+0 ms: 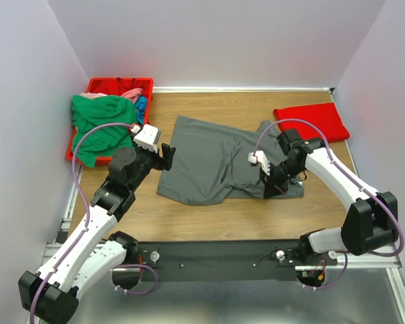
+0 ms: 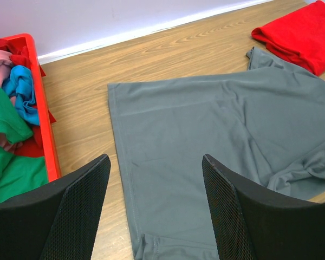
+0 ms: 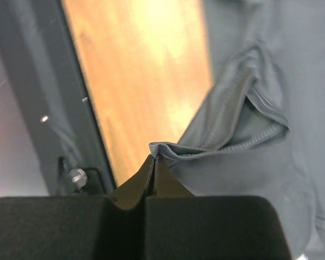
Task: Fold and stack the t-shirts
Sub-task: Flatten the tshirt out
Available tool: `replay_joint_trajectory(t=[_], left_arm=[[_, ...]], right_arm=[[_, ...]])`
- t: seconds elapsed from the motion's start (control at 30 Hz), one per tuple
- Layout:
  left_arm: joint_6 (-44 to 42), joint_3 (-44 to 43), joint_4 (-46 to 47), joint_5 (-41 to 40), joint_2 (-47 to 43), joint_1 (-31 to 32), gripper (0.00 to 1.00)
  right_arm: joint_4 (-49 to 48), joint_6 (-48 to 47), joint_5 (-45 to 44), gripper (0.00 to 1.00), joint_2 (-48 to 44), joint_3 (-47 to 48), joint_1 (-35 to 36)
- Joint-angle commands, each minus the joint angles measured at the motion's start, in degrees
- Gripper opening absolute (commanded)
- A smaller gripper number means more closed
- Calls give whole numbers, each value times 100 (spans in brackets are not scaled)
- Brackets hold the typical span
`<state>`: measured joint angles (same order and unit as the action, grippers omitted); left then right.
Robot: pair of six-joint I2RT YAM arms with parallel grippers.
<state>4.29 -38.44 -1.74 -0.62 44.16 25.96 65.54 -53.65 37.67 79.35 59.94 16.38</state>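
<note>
The right tool is clamped together on a pinched fold at the hem of the dark grey t-shirt. Bare table lies just ahead of its tips. The left tool stands wide apart with nothing between its fingers, and the same shirt spreads flat directly ahead of it. A folded red t-shirt lies far ahead to its right. Just to its left is the red bin, which holds the green t-shirt, blue t-shirt and pink t-shirt.
</note>
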Motion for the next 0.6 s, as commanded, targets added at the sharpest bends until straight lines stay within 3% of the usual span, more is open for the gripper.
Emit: replay_joint_trajectory(t=[0.0,0.33,0.4,0.57], left_arm=[[19,3,112,-166,-101,-20,76],[28,12,95,-201,-101,-20,76],[19,20,95,-201,-92,-20,76],[19,12,103,-210,-83,-29,76]], right_arm=[[416,-190,57,2,-122,-228,356],[135,267,-550,7,-122,-527,1156],[91,293,-585,13,-122,-536,1165],[-6,381,-954,40,-165,-440,1166]])
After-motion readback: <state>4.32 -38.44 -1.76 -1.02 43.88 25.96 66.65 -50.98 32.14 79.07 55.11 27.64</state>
